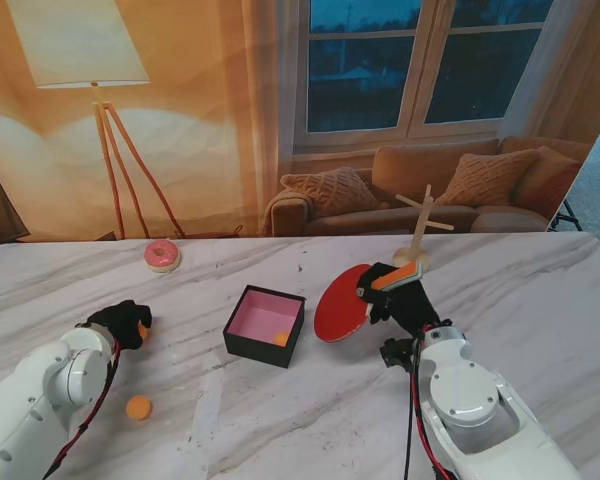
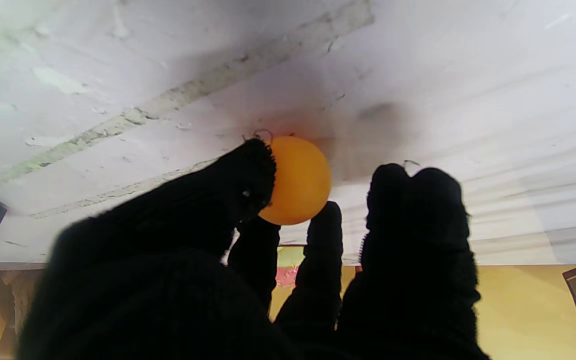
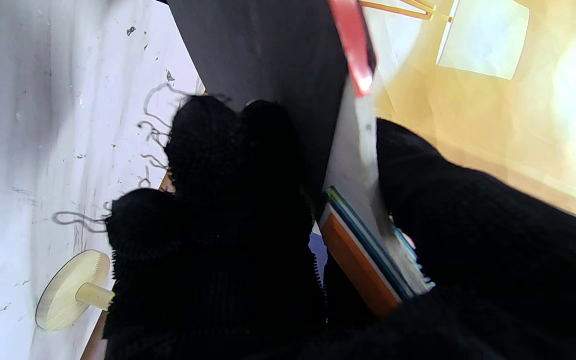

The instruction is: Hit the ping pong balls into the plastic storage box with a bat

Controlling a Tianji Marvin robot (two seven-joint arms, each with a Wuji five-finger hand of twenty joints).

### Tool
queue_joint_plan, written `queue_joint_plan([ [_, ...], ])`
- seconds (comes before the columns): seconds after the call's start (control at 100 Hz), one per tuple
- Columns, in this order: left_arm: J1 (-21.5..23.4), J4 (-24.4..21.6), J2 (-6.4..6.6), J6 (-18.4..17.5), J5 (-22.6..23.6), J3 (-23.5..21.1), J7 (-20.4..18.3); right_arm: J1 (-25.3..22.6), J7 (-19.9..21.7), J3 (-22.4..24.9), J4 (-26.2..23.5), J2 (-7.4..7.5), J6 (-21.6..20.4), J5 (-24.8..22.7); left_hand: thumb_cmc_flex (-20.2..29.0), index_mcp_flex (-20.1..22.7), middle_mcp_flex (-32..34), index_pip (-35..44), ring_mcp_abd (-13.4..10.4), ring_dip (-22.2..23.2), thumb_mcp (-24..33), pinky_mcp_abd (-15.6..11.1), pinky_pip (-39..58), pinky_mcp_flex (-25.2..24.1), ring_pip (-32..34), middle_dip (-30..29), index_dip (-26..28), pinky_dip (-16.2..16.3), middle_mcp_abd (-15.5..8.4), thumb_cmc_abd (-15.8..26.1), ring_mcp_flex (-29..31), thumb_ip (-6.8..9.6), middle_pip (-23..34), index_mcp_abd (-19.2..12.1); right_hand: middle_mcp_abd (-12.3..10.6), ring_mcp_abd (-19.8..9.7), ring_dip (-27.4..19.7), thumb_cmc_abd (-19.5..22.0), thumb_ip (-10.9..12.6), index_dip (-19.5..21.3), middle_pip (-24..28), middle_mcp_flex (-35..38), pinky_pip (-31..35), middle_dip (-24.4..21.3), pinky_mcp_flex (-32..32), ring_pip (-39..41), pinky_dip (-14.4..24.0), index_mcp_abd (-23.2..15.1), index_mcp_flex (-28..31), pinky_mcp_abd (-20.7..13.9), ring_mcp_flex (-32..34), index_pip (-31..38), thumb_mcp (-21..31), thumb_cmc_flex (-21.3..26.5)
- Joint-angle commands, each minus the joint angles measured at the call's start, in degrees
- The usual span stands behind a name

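Toward the worktop's [image 1: 540,290] left edge, the left hand [image 1: 123,322] is seen resting low on the marble, its black-gloved fingers [image 2: 248,175] curled about an orange ping pong ball [image 2: 298,180]. In the left wrist view the ball is pinched between the thumb and a fingertip and lies against the marble; whether it is truly gripped or only cradled cannot be told. A second ping pong ball [image 1: 138,407] lies loose nearer to me, close to the left forearm and well apart from everything else. A pink doughnut-shaped toy [image 1: 162,255] sits by the far edge.

At the middle of the worktop the plastic storage box [image 1: 242,345] is set, black outside and pink within, with a third orange ball [image 1: 281,338] already inside by its right wall.

Just right of the box the red bat [image 1: 342,303] is held by the right hand [image 1: 398,297], fingers wrapped tight round the orange-and-blue handle. The blade is tilted, with its long axis running from the hand leftward toward the box. A wooden peg stand [image 1: 418,232] is seen behind that hand.

The coming stroke is judged to turn on one relation: both free balls lie left of the box, while the bat is on its right. The left hand is by far the nearer to them, so a ball would probably have to be brought across to the bat.
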Motion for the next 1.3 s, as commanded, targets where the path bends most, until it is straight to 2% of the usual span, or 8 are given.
queue_joint_plan([
  [0.0, -0.25, 0.51, -0.08, 0.28, -0.25, 0.38, -0.38, 0.09, 0.81, -0.12, -0.39, -0.05, 0.42, 0.04, 2.51, 2.33, 2.54, 2.56, 1.64, 1.1, 2.7, -4.31, 3.1, 1.94, 2.02, 1.55, 1.21, -0.62, 1.15, -1.11, 2.27, -0.87, 1.2, 1.07, -3.8, -3.49, 0.68, 2.32, 1.25, 0.76, 1.09, 1.55, -0.57, 0.76, -0.18, -1.84, 0.35, -0.57, 2.89, -2.37, -1.44, 1.24, 1.94, 3.1],
  [0.07, -0.44, 0.8, -0.13, 0.54, -0.37, 0.69, 0.02, 0.09, 0.82, -0.15, -0.44, -0.06, 0.51, 0.1, 2.83, 2.86, 2.88, 3.34, 1.62, 1.15, 2.89, -4.84, 3.72, 2.1, 2.37, 1.74, 1.49, -0.68, 1.15, -0.83, 2.44, -0.81, 1.51, 1.15, -3.69, -3.47, 0.68, 2.3, 1.26, 0.76, 1.08, 1.55, -0.56, 0.76, -0.19, -1.85, 0.36, -0.55, 2.88, -2.38, -1.47, 1.23, 1.96, 3.11],
  [0.25, -1.27, 2.03, -0.16, 0.34, -0.34, 1.42, 1.01, 0.15, 0.81, -0.24, -0.43, -0.08, 0.54, 0.16, 5.77, 5.44, 5.36, 7.24, 1.83, 0.7, 2.59, -4.9, 5.24, 3.11, 3.4, 2.19, 1.41, -1.19, 1.29, -3.74, 4.6, -4.69, 2.45, 0.54, -3.79, -3.37, 0.68, 2.32, 1.26, 0.77, 1.08, 1.56, -0.56, 0.75, -0.2, -1.85, 0.36, -0.56, 2.9, -2.4, -1.47, 1.24, 1.95, 3.12],
  [0.41, -1.96, 2.77, -0.13, 0.44, -0.27, 2.09, 1.14, 0.1, 0.72, -0.29, -0.61, -0.09, 0.79, 0.16, 7.8, 6.88, 7.26, 9.79, 2.12, 0.1, 3.56, -4.59, 4.59, 4.94, 2.08, 2.28, 0.69, -2.36, 1.66, -4.49, 7.71, -5.19, 3.31, 0.96, -3.79, -3.38, 0.69, 2.33, 1.25, 0.76, 1.08, 1.55, -0.54, 0.75, -0.22, -1.81, 0.37, -0.52, 2.85, -2.34, -1.46, 1.22, 1.94, 3.08],
  [0.54, -2.44, 3.41, -0.16, 0.77, -0.61, 2.51, 1.33, 0.23, 0.84, -0.27, -0.57, -0.06, 0.7, 0.08, 9.73, 8.65, 8.47, 14.31, 1.37, 2.15, 4.05, -5.99, 4.9, 7.78, 1.35, 2.87, -0.47, -4.54, 2.63, -6.03, 10.62, -6.35, 4.88, 1.31, -3.8, -3.46, 0.69, 2.33, 1.25, 0.77, 1.09, 1.55, -0.54, 0.75, -0.19, -1.8, 0.37, -0.58, 2.87, -2.37, -1.43, 1.23, 1.93, 3.1],
  [0.75, -2.36, 3.46, -0.23, 1.05, -0.84, 2.46, 1.66, 0.4, 0.96, -0.34, -0.45, -0.03, 0.7, -0.1, 11.95, 11.93, 13.62, 20.09, 0.99, 3.74, 4.28, -6.98, 6.77, 9.21, 1.7, 12.51, -1.75, -5.72, 2.33, -6.61, 12.9, -6.16, 4.03, 1.6, -3.73, -3.44, 0.69, 2.34, 1.26, 0.77, 1.13, 1.57, -0.56, 0.77, -0.21, -1.81, 0.37, -0.52, 2.87, -2.41, -1.45, 1.23, 1.95, 3.09],
  [0.97, -1.86, 2.85, -0.22, 0.17, -0.26, 1.45, 2.08, 0.54, 0.87, -0.64, -0.5, -0.09, 1.03, 0.09, 12.2, 13.07, 16.94, 22.23, 1.4, 3.98, 4.58, -6.95, 7.55, 9.86, 2.47, 13.89, -1.37, -5.58, 1.85, -7.01, 13.78, -6.03, 3.54, 1.7, -3.75, -3.45, 0.69, 2.33, 1.26, 0.77, 1.13, 1.56, -0.55, 0.75, -0.2, -1.81, 0.36, -0.51, 2.87, -2.43, -1.47, 1.22, 1.93, 3.1],
  [1.29, 0.81, -2.63, -0.17, -0.74, 0.92, -2.76, -0.48, 0.69, 0.32, -0.93, -0.56, -0.28, 0.88, 0.59, 12.03, 13.18, 18.28, 23.12, 1.68, 4.15, 5.06, -7.08, 8.51, 9.65, 3.28, 15.26, -1.55, -5.28, 1.51, -7.33, 13.78, -6.12, 2.81, 1.8, -3.76, -3.43, 0.7, 2.34, 1.26, 0.78, 1.14, 1.56, -0.54, 0.75, -0.21, -1.8, 0.37, -0.54, 2.89, -2.41, -1.47, 1.23, 1.95, 3.1],
])
